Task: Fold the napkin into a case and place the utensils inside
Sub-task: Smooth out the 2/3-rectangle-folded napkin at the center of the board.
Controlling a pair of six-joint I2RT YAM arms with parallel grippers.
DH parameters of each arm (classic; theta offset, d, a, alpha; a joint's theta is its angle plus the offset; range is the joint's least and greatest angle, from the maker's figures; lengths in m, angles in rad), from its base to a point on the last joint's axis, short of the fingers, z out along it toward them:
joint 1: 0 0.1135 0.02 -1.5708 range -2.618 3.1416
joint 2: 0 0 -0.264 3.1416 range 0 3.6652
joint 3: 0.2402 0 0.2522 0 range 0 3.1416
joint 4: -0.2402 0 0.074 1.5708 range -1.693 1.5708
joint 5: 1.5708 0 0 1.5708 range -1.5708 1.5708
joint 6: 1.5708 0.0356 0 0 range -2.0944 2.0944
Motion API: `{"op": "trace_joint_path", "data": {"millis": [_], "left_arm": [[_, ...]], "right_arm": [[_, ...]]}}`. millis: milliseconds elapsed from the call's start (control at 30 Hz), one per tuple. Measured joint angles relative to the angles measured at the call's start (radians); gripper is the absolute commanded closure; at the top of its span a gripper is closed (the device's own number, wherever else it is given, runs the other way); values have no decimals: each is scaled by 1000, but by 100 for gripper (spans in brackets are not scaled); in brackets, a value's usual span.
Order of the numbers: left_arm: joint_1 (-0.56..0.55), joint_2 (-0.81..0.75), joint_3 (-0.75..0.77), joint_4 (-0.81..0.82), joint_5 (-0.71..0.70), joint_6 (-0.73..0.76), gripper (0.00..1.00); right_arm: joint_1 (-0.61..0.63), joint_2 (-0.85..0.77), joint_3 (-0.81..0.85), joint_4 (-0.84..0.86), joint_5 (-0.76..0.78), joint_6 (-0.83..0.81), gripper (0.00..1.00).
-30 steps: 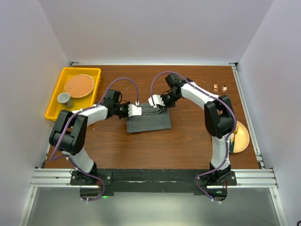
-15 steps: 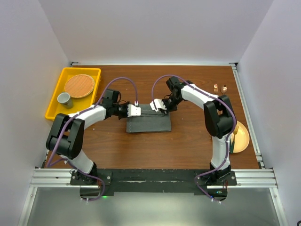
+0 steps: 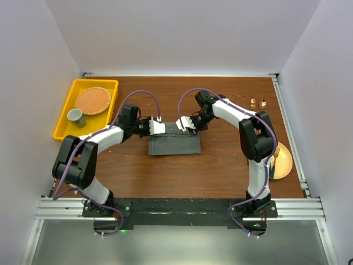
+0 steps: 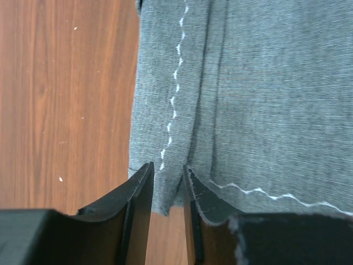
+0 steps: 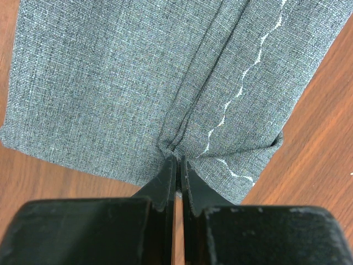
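Right gripper (image 5: 176,163) pinched on napkin (image 5: 138,83) fold; no legible markings.

Robotics test cell, white enclosure walls (image 3: 33,83), wooden table (image 3: 220,171), aluminium mounting rail (image 3: 182,208) along the lower frame
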Motion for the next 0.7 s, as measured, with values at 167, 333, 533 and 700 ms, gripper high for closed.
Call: {"op": "trace_joint_path", "data": {"millis": [167,333,533,700], "left_arm": [[-5,50,6,0,-14,29,59],[-6,69,6,-30,-16,66,60],[-10,70,6,-25,-27,77,73],[-11,71,5,22,-49,78,65]], "right_arm": [[0,0,0,0,0,0,100],[0,0,0,-2,-1,0,100],[0,0,0,-2,-3,0,100],[0,0,1,-13,-10,0,100]]}}
